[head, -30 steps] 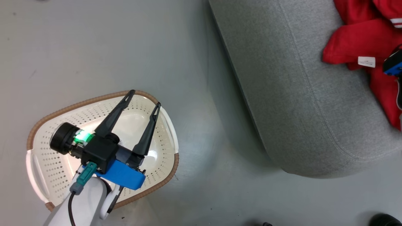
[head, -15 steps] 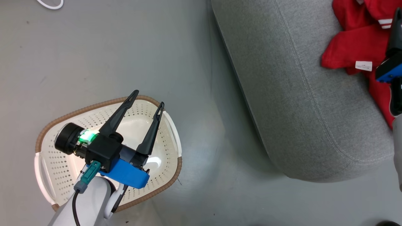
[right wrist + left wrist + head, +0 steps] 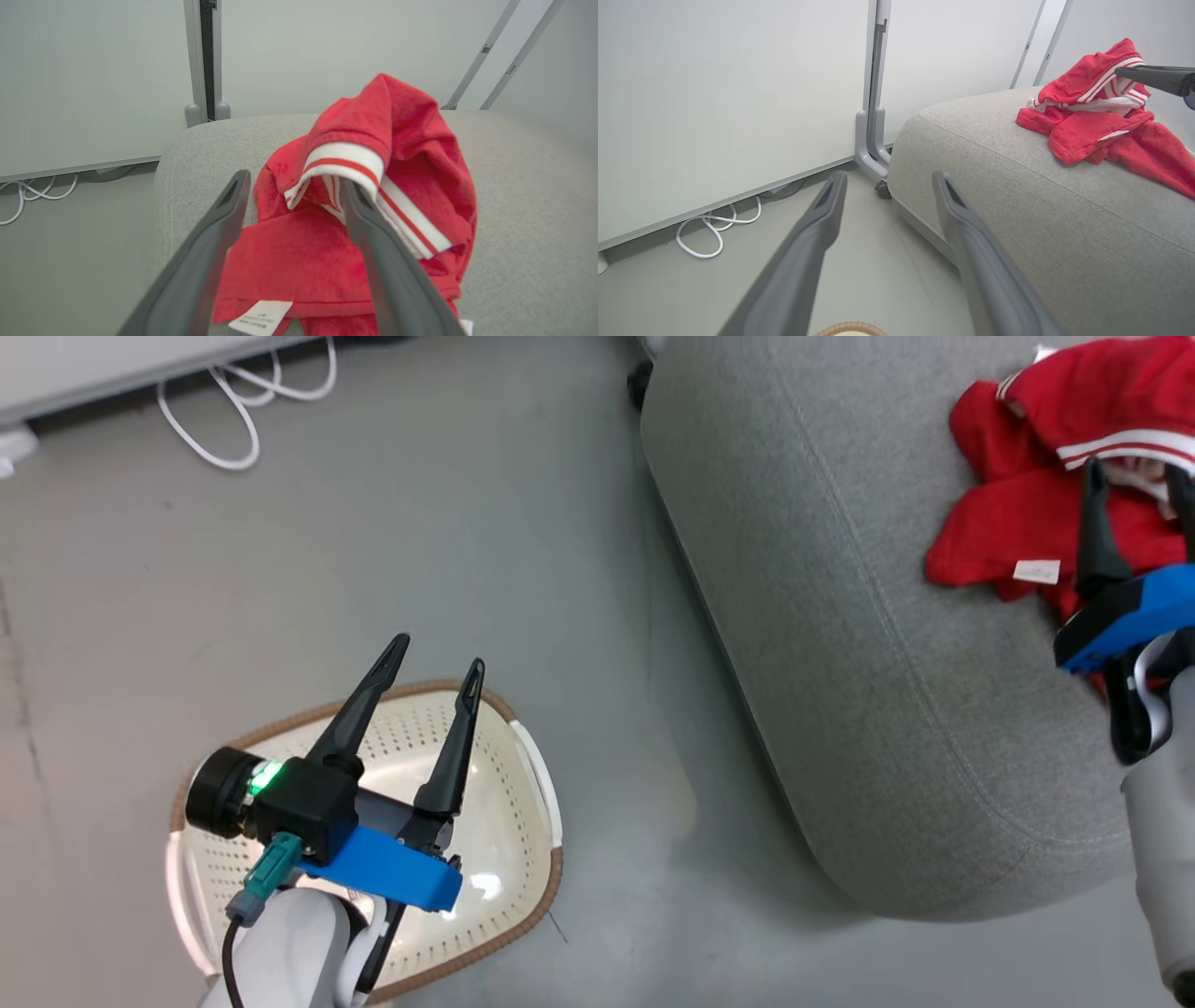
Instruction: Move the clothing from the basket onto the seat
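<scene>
- White cable (image 3: 233,420) is lying looped on the floor (image 3: 373,523) at far left, at the foot of the pale partition panel (image 3: 738,93).
- Basket (image 3: 544,784) is sitting on the floor, lower left in the head view, well apart from the seat. Its perforated white bottom is showing bare.
- Left pincer (image 3: 439,651) is hanging above the basket, with its fingertips reaching the brown rim on the far side. The two fingers are standing well apart and are gripping nothing.
- Seat (image 3: 840,663) is taking up the right half of the head view, with its rounded corner facing the basket.
- Clothing (image 3: 1008,513) is lying in a crumpled red heap on the seat cushion, toward the far right. White-striped trim is folding over the top of the heap, and a white label (image 3: 1038,571) is showing at its lower edge.
- Right pincer (image 3: 1134,476) is hovering over the heap with its fingers spread wide. In the right wrist view the striped cuff is sitting just beside one finger, and no fabric is being pinched between the two.
</scene>
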{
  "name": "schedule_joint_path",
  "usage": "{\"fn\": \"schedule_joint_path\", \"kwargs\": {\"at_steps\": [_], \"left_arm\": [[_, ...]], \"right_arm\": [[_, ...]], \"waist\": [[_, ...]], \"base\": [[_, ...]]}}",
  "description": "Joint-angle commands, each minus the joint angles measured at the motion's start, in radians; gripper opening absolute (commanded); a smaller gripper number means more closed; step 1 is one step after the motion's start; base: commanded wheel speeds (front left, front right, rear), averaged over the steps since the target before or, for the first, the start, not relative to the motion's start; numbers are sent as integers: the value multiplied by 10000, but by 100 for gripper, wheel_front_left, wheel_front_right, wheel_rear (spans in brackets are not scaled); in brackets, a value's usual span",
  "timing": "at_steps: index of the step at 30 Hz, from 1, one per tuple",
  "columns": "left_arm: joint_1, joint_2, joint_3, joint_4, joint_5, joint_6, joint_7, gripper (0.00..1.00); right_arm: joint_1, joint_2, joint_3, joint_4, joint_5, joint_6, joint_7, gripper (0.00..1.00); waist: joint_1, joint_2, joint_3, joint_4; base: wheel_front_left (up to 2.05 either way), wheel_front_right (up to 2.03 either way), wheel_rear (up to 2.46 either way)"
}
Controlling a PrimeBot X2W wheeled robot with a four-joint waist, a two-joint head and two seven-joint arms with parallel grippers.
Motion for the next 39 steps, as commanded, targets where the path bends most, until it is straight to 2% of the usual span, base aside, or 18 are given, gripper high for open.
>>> {"fn": "schedule_joint_path", "kwargs": {"at_steps": [1,8,16,32,39], "left_arm": [[150,-89,139,39,-44,-11,-28,100],[666,-676,674,418,-89,-47,-28,100],[1378,-1214,1415,715,-109,-70,-28,100],[2400,-1603,2586,1142,-40,-63,-28,100],[2543,-1678,3044,1312,-82,-64,-28,100]], "right_arm": [[292,-16,125,-152,149,1,-31,100],[1387,-107,1009,-888,614,1,-31,100],[2882,85,1624,-2011,940,1,-8,100],[5879,885,1559,-4896,650,1,837,100],[6688,1259,1503,-5600,297,1,1026,100]], "waist": [[0,0,-457,146],[0,0,-1606,591],[0,0,-2762,1313],[0,0,-4183,2862],[0,0,-4411,3304]], "base": [[0,0,0],[0,0,0],[0,0,0],[0,0,0],[0,0,0]]}}
